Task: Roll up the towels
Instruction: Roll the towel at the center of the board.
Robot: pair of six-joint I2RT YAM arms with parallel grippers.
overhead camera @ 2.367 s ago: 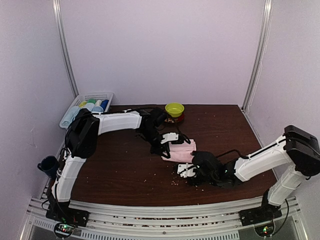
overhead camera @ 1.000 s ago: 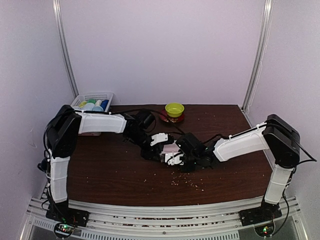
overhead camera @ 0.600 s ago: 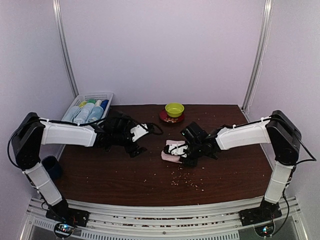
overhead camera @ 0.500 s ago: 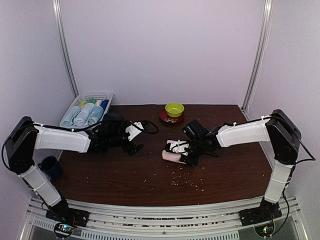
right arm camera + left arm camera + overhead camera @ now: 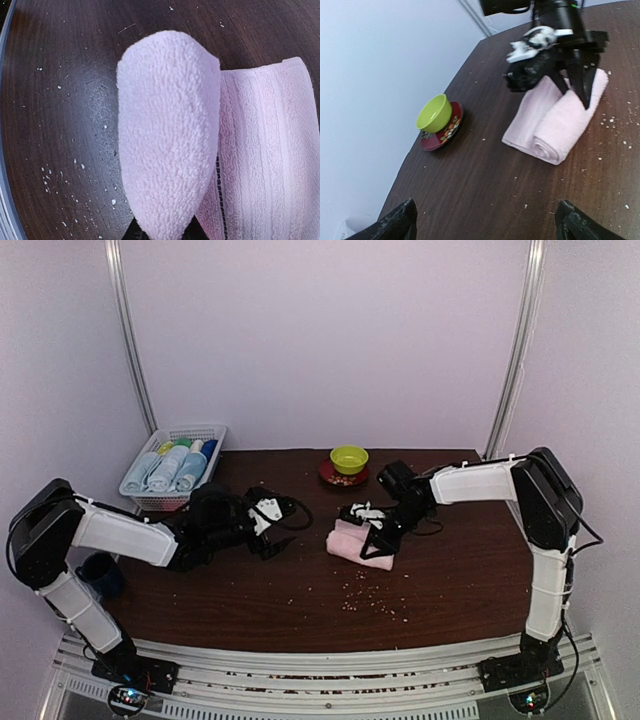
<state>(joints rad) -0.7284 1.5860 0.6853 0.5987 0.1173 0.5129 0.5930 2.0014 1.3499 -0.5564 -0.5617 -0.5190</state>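
Taking the pink towel [image 5: 358,546] as the dial's centre in the top view, with 12 o'clock toward the far wall, we find open wood from 3 round to 8 o'clock, carrying only scattered crumbs [image 5: 368,602]. From 1 to 2 o'clock the right arm [image 5: 470,483] lies low across the table, and the right gripper [image 5: 380,534] is clamped down on the towel, so that side is barred. At 12 o'clock a green bowl [image 5: 349,457] stands on a red plate [image 5: 335,476], with a gap before the towel. At 9 o'clock the left gripper [image 5: 280,533], jaws spread wide, sits near, with bare wood between. A white basket [image 5: 160,502] fills the 10 o'clock corner.
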